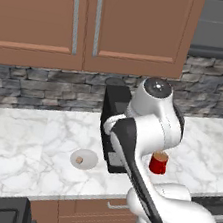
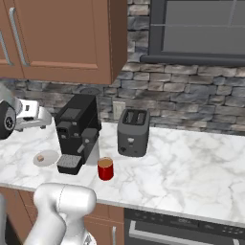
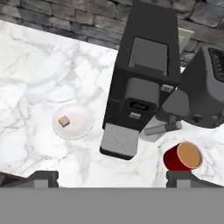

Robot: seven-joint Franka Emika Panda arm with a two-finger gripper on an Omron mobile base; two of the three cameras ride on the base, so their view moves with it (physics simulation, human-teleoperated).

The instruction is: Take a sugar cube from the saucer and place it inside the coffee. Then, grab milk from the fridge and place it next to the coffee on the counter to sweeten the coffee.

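White marble counter carries a saucer with the sugar cube on it, at nine o'clock of the black coffee machine. The red coffee stands at the machine's five o'clock. The gripper hangs above with fingers spread wide, holding nothing.

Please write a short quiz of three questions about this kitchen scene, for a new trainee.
1. True or false: the sugar cube lies on the saucer.
2. Which side of the coffee machine is the coffee on in the right base view: A left, B right?
3. Fill in: the gripper has its jaws ____.

Key: 1 true; 2 B; 3 open.
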